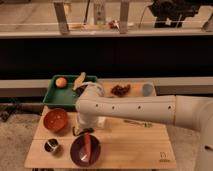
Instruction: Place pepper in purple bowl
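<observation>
Purple bowl [74, 150] holds pepper [87, 145]; gripper [82, 131] just behind.

No text, number or brand can be read anywhere in the camera view. The only candidate is a small dark printed mark [162, 158] near the front right corner of the wooden table [135, 145], and its characters cannot be made out. The gripper [81, 131] bears no legible label; it sits at the far rim of the purple bowl [74, 151], near the table's middle.
</observation>
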Tool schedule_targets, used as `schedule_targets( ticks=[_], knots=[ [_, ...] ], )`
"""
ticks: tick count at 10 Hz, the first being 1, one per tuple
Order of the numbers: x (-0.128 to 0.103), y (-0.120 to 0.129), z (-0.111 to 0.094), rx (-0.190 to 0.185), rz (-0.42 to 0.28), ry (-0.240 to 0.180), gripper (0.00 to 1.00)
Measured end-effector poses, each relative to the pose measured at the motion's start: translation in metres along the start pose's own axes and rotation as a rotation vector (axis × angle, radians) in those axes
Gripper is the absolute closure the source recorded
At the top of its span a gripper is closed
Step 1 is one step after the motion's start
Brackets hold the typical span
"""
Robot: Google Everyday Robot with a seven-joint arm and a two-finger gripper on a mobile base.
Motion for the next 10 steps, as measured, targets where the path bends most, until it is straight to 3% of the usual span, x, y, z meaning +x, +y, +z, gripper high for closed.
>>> schedule_targets(
  ticks=[10],
  knots=[
    [0.0042,-0.0011,0.0034,0.016,-0.005,-0.021,0.2]
  ],
)
